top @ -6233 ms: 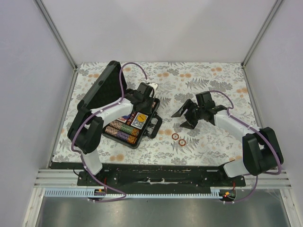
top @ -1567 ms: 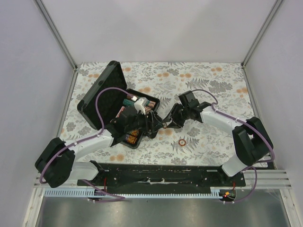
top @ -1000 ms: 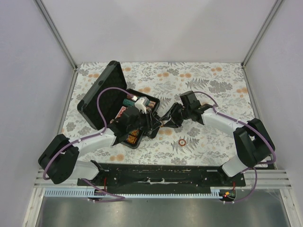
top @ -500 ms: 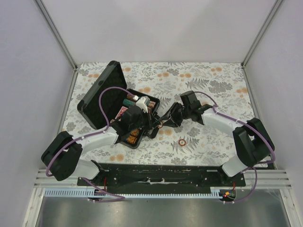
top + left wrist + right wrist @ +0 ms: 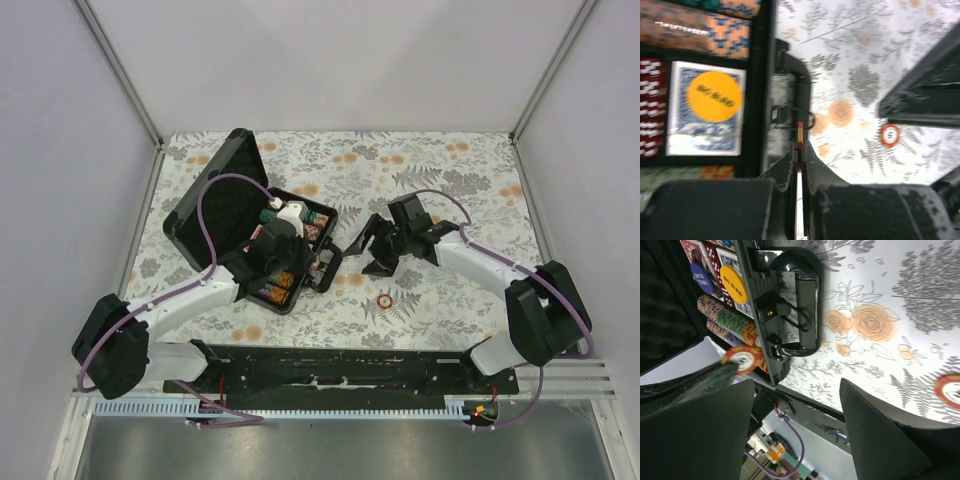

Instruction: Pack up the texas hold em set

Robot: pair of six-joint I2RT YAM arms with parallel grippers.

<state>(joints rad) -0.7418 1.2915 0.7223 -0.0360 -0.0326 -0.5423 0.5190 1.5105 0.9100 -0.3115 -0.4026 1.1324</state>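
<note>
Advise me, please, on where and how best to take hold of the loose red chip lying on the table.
Grip the chip by its rim, on two opposite edges, coming straight down from above. It lies flat on the table, apart from the case, so only its thin round edge is offered. The open right gripper is nearest, so probably best placed.

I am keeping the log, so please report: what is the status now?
Left pincer shut on chip, by the case handle. Right pincer open, empty. Case open; loose chip on table. Nothing blocking the case.
</note>
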